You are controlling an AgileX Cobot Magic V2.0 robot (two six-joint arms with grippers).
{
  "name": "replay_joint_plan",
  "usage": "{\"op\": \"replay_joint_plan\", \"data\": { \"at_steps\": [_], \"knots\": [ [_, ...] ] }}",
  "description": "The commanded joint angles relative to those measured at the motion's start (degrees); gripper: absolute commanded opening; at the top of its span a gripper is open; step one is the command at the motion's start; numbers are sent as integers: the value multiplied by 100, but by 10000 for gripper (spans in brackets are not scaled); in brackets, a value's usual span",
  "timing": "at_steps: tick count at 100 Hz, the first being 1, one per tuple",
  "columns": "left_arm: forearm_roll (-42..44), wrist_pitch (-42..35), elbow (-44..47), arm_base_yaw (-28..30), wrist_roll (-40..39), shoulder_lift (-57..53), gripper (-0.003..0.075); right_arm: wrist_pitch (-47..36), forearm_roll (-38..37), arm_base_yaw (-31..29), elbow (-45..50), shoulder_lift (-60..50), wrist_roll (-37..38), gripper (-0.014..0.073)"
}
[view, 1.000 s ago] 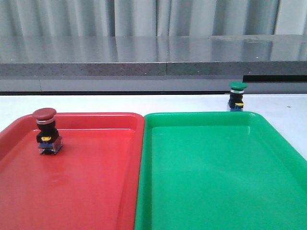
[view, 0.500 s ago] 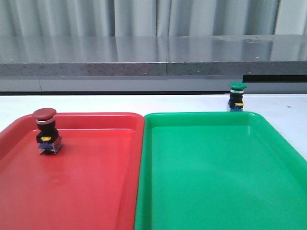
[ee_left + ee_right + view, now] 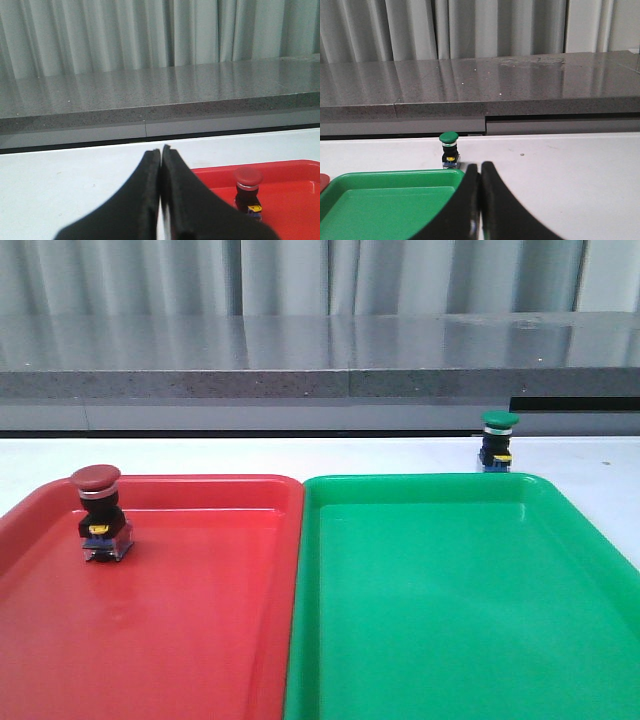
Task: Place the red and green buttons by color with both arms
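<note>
Right wrist view — green button (image 3: 448, 149) beyond right gripper (image 3: 480, 172) (pressed together)

Left gripper (image 3: 161, 152): black, fingers pressed flat together along their length, tips meeting at a thin seam, nothing between them. Held level, pointing forward, seen only in its own wrist view. Right gripper (image 3: 479, 166): same black pair of curved fingers, closed tip to tip with only a narrow line showing between the pads, empty, also level and pointing forward. Neither arm nor gripper visible in the front view. Upper links, wrists and cabling outside every frame.
</note>
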Motion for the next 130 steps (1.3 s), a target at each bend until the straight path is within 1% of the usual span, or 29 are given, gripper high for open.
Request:
{"op": "replay_joint_plan", "data": {
  "at_steps": [1, 27, 41, 52, 63, 79, 86, 91, 98, 102, 103, 105, 110, 112, 113, 117, 122, 124, 130],
  "knots": [
    [-43, -507, 143, 26, -33, -189, -19, 195, 60, -35, -683, 356, 11, -67],
    [-43, -507, 143, 26, -33, -189, -19, 1737, 60, -35, -2287, 2114, 3, -67],
    [-43, -507, 143, 26, -33, -189, -19, 2351, 72, -35, -3065, 3134, -21, -67],
    [-43, -507, 143, 26, -33, -189, -19, 2385, 88, -35, -3396, 3752, -21, -67],
    [-43, -507, 143, 26, -33, -189, -19, 2355, 145, -35, -3515, 4152, -21, -67],
    [-43, -507, 143, 26, -33, -189, -19, 2335, 159, -35, -3521, 4317, -21, -65],
    [-43, -507, 143, 26, -33, -189, -19, 2315, 159, -35, -3521, 4317, -21, -46],
    [-43, -507, 143, 26, -33, -189, -19, 2299, 159, -35, -3521, 4317, -21, -6],
    [-43, -507, 143, 26, -33, -189, -19, 2299, 159, -35, -3521, 4317, -21, 94],
    [-43, -507, 143, 26, -33, -189, -19, 2310, 159, -35, -3521, 4317, -21, 178],
    [-43, -507, 143, 26, -33, -189, -19, 2308, 159, -35, -3521, 4317, -21, 211],
    [-43, -507, 143, 26, -33, -189, -19, 2318, 159, -35, -3521, 4317, -21, 245],
    [-43, -507, 143, 26, -33, -189, -19, 2324, 159, -35, -3521, 4317, -21, 391],
    [-43, -507, 143, 26, -33, -189, -19, 2317, 159, -35, -3521, 4317, -21, 427],
    [-43, -507, 143, 26, -33, -189, -19, 2316, 159, -35, -3521, 4317, -21, 463],
    [-43, -507, 143, 26, -33, -189, -19, 2297, 159, -35, -3521, 4317, -21, 563],
    [-43, -507, 143, 26, -33, -189, -19, 2290, 173, -35, -3521, 4317, -21, 654],
    [-43, -507, 143, 26, -33, -189, -19, 2296, 173, -35, -3521, 4317, -21, 668],
    [-43, -507, 143, 26, -33, -189, -19, 2272, 178, -35, -3521, 4317, -21, 640]
  ]
}}
